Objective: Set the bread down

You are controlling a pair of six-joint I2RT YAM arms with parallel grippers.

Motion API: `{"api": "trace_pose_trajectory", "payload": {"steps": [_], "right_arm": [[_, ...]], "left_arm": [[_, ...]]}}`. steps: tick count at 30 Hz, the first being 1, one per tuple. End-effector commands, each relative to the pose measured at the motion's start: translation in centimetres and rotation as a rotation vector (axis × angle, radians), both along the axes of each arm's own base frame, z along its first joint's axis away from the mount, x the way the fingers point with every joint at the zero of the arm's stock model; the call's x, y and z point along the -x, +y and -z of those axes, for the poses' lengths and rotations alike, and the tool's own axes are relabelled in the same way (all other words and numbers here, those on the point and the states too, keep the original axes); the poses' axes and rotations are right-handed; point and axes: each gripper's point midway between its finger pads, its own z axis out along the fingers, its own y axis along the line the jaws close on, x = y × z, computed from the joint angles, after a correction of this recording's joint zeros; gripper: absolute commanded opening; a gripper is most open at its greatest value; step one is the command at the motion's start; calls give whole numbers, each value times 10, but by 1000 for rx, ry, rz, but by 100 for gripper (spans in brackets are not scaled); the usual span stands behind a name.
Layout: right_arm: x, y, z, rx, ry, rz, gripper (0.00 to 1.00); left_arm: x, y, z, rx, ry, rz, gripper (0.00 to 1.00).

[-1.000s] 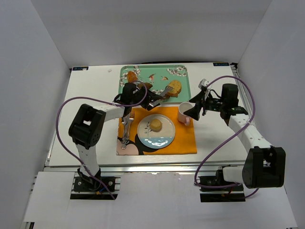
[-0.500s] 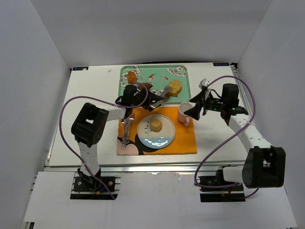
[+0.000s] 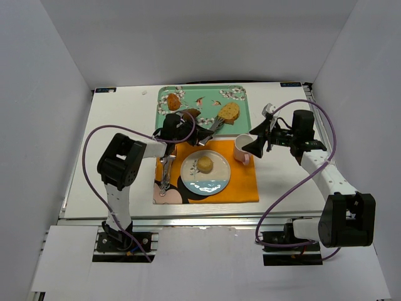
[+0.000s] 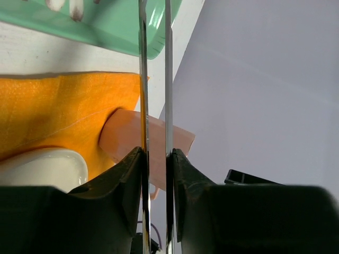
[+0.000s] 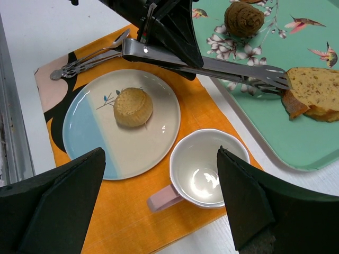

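since a second ago the left arm has swung a little rightward toward the tray, and the tongs have edged up to the bread slice with their blades drawn closer together. the right arm has not shifted.

the left gripper (image 4: 156, 153) is clamped narrow on the tongs (image 5: 212, 66), both metal blades running parallel between its fingers (image 4: 127, 174). below it a fork and spoon (image 3: 165, 172) lie on the left part of the orange placemat (image 3: 241, 188). the plate (image 3: 216, 182) rests on the placemat with a small round bun (image 5: 133, 107) on it. the tongs reach from the gripper out over the green tray (image 3: 188, 94), which lies just beyond the placemat. a round brown roll (image 5: 243, 18) sits on the tray. the bread slice (image 5: 312, 92) lies flat on the tray's right side, and the tong tips are at its near edge; whether they pinch it i cannot tell. right of the plate stands a pink mug (image 5: 209, 169), upright on the placemat. the right gripper (image 3: 253, 144) hangs just beside and above the mug, fingers spread wide, holding nothing.
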Motion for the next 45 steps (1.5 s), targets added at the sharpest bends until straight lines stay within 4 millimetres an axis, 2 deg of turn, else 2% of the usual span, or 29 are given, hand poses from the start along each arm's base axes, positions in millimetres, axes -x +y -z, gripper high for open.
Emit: {"api": "trace_pose_trajectory", "payload": {"steps": [1, 5, 10, 15, 24, 25, 27, 28, 31, 32, 34, 35, 38, 39, 41, 42, 45], "right_arm": [[2, 0, -8, -18, -30, -12, 89], [2, -1, -9, -19, -28, -12, 89], [2, -1, -11, -20, -33, -13, 89], [1, -3, -12, -19, -37, -10, 89], [0, -4, -13, -19, -41, -10, 89], [0, -4, -13, -19, -42, -10, 89], [0, -4, -14, -19, -45, -9, 89], [0, -4, -14, -18, -45, -10, 89], [0, -5, -14, -17, -46, -9, 89], [0, -5, -14, -17, -45, -10, 89], [0, -5, -14, -18, -48, -11, 89], [-1, -4, -15, -18, -49, -11, 89], [-1, -5, -16, -15, -53, -11, 89], [-1, -5, -16, -15, -53, -12, 89], [-2, -5, -16, -13, -54, -13, 89], [-1, -5, -17, -14, -54, -13, 89], [-2, -5, -16, -14, -51, -14, 89]], "left_arm": [[0, -5, -13, 26, -44, 14, 33], [1, -6, -17, 38, -56, 21, 20], [5, -6, -36, 44, -119, 48, 8], [13, -2, -60, 33, -185, 64, 3], [32, 7, -82, -26, -244, 94, 0], [35, 9, -91, -21, -262, 94, 0], [43, 13, -90, -38, -257, 100, 0], [47, 15, -100, -35, -276, 101, 0], [61, 21, -97, -59, -267, 115, 0], [66, 24, -104, -58, -283, 118, 0], [76, 28, -100, -63, -266, 125, 0], [82, 30, -108, -56, -281, 125, 0], [96, 37, -112, -56, -278, 130, 0], [104, 40, -124, -50, -293, 131, 0], [116, 47, -127, -57, -291, 129, 0], [127, 52, -138, -53, -306, 125, 0], [147, 64, -139, -53, -284, 107, 0]]}}
